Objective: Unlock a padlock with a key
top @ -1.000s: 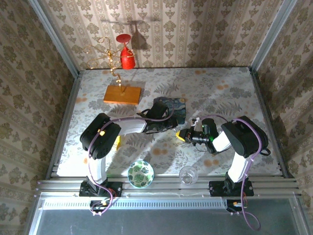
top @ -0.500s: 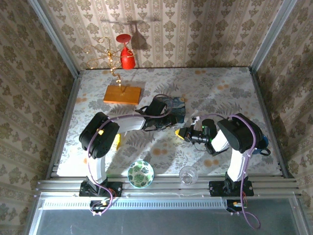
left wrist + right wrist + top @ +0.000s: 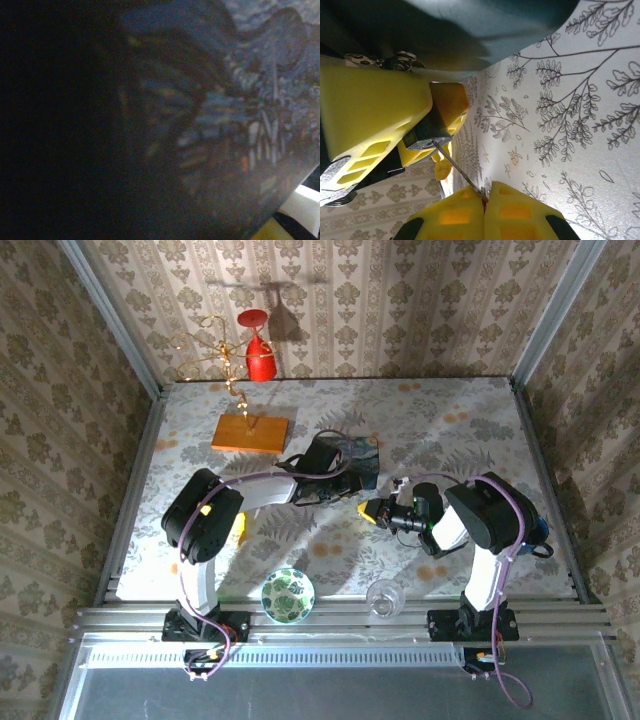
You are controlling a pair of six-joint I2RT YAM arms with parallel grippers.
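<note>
Padlock (image 3: 422, 144), clamped in the left gripper (image 3: 429, 131), now meets the key (image 3: 457, 167) as the right gripper (image 3: 484, 197), pinched shut on it, nudges toward twelve o'clock, so insertion looks close.

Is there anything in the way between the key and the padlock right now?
Nothing visible. The key, pinched in the right gripper, runs straight through open air, with its tip at the silvery end of the padlock, which the left gripper holds.
</note>
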